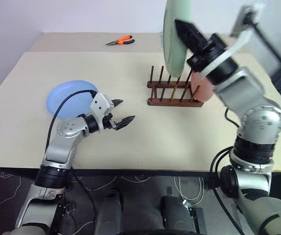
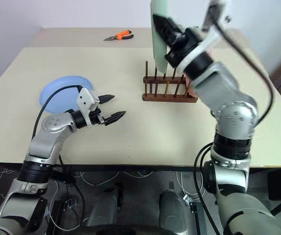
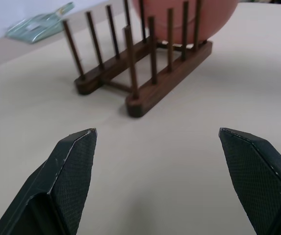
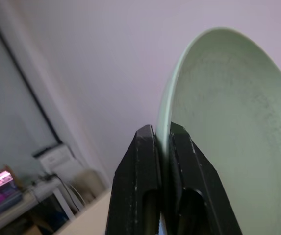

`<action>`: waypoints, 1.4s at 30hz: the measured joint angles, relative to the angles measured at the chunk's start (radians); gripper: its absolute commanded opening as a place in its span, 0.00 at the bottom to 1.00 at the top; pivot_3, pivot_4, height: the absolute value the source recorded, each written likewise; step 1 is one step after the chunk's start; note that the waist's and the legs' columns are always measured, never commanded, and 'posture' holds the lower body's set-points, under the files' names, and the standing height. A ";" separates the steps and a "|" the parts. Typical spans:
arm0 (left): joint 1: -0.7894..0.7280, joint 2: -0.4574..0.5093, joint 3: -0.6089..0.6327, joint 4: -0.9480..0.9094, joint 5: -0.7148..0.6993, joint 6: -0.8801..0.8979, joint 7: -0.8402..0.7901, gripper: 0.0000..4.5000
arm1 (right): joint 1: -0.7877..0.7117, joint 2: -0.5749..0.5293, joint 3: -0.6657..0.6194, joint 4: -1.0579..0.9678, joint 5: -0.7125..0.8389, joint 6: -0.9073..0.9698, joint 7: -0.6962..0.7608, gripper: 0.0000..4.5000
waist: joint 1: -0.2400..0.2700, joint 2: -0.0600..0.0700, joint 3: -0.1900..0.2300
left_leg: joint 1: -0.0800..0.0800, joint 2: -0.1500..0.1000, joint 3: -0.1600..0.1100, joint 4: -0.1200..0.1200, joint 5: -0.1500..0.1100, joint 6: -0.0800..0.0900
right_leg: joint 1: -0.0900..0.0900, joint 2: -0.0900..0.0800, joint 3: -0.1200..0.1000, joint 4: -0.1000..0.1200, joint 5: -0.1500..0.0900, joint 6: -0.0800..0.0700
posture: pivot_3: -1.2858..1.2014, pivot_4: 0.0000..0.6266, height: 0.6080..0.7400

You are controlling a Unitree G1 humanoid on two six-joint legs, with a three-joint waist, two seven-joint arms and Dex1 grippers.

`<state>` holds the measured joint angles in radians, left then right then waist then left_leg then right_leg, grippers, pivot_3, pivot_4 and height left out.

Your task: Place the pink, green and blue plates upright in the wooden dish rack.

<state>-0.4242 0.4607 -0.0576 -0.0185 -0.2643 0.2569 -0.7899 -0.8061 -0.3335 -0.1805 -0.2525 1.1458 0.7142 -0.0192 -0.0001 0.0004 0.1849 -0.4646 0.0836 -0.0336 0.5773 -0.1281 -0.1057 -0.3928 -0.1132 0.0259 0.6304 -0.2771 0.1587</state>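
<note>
One plate down, two to go: the pink plate stands upright at the right end of the wooden rack, near the surface's far edge. The right end effector pinches the green plate above the rack; the left end effector gapes empty beside the blue plate, flat near the left edge. No writing is legible.

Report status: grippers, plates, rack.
Right gripper shut on green plate, held upright above rack. Left gripper open, empty. Pink plate racked; blue plate flat on table.
</note>
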 measured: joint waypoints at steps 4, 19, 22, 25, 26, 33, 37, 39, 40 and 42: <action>0.022 -0.002 0.001 -0.060 -0.017 0.020 -0.002 0.92 | -0.008 0.013 -0.006 0.059 -0.045 -0.004 -0.028 0.01 | 0.010 0.000 0.000 | 0.000 0.000 0.000 -0.001 0.000 0.000 | -0.001 0.000 0.000 0.000 0.001 0.002 | 0.52 0.24 1.00; 0.025 -0.026 -0.007 -0.087 -0.029 0.060 0.004 0.92 | -0.023 0.018 -0.088 0.248 -0.132 -0.001 0.014 0.23 | 0.004 0.000 0.000 | 0.000 0.000 0.000 -0.001 0.000 0.000 | -0.001 0.000 0.000 0.000 0.001 0.001 | 0.52 0.24 1.00; 0.025 -0.028 -0.007 -0.098 -0.033 0.069 0.003 0.92 | -0.028 0.013 -0.104 0.294 -0.153 -0.001 0.029 0.56 | 0.003 0.000 0.000 | 0.000 0.000 0.000 -0.001 0.000 0.000 | -0.001 0.000 0.000 0.000 0.001 0.001 | 0.52 0.24 1.00; 0.026 -0.029 -0.007 -0.106 -0.054 0.101 0.002 1.00 | -0.040 -0.003 -0.099 0.327 -0.204 -0.006 0.056 0.89 | 0.002 0.000 0.000 | 0.000 0.000 0.001 -0.001 0.000 0.000 | -0.002 0.000 0.000 0.000 0.001 0.001 | 0.52 0.24 1.00; 0.026 -0.029 -0.007 -0.109 -0.060 0.112 0.003 1.00 | -0.043 -0.020 -0.083 0.332 -0.243 -0.021 0.074 0.99 | 0.002 0.000 0.000 | 0.000 0.000 0.001 -0.001 0.000 0.000 | -0.002 0.000 0.000 0.000 0.001 0.001 | 0.52 0.24 1.00; 0.025 -0.041 0.018 -0.111 -0.071 0.125 0.066 1.00 | -0.096 -0.123 0.023 0.344 -0.545 -0.218 0.196 0.99 | -0.004 0.000 0.000 | 0.000 0.000 0.001 -0.001 0.000 0.000 | -0.002 0.000 0.000 0.000 0.001 0.001 | 0.52 0.24 1.00; -0.018 -0.076 0.105 -0.049 -0.043 0.109 0.223 1.00 | -0.098 -0.199 0.042 0.369 -0.710 -0.362 0.236 0.99 | -0.004 0.000 0.000 | 0.000 0.000 0.001 -0.001 0.000 0.000 | -0.003 0.000 0.000 0.000 0.001 0.002 | 0.52 0.24 1.00; -0.066 -0.077 0.173 0.027 0.006 0.108 0.366 1.00 | -0.095 -0.240 0.059 0.334 -0.755 -0.419 0.305 0.99 | -0.010 0.000 0.000 | 0.000 0.000 0.001 -0.002 0.000 0.000 | -0.003 0.000 0.000 0.000 0.001 0.004 | 0.52 0.24 1.00; -0.099 -0.078 0.228 0.080 0.036 0.112 0.476 1.00 | -0.084 -0.266 0.082 0.284 -0.776 -0.446 0.366 0.99 | -0.017 0.000 0.000 | 0.000 0.000 0.001 -0.002 0.000 0.000 | -0.003 0.000 0.000 0.000 0.002 0.004 | 0.52 0.24 1.00; -0.138 -0.094 0.323 0.128 0.060 0.143 0.653 1.00 | -0.051 -0.304 0.135 0.191 -0.801 -0.478 0.466 0.99 | -0.022 0.000 0.000 | 0.001 0.000 0.001 -0.003 0.000 0.000 | -0.002 0.000 0.000 0.000 0.001 0.005 | 0.52 0.24 1.00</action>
<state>-0.5624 0.3668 0.2650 0.1096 -0.2041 0.4000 -0.1371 -0.8570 -0.6373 -0.0450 -0.0613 0.3446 0.2365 0.4465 -0.0219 0.0002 0.1852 -0.4637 0.0840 -0.0330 0.5742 -0.1282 -0.1058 -0.3952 -0.1131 0.0260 0.6303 -0.2758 0.1636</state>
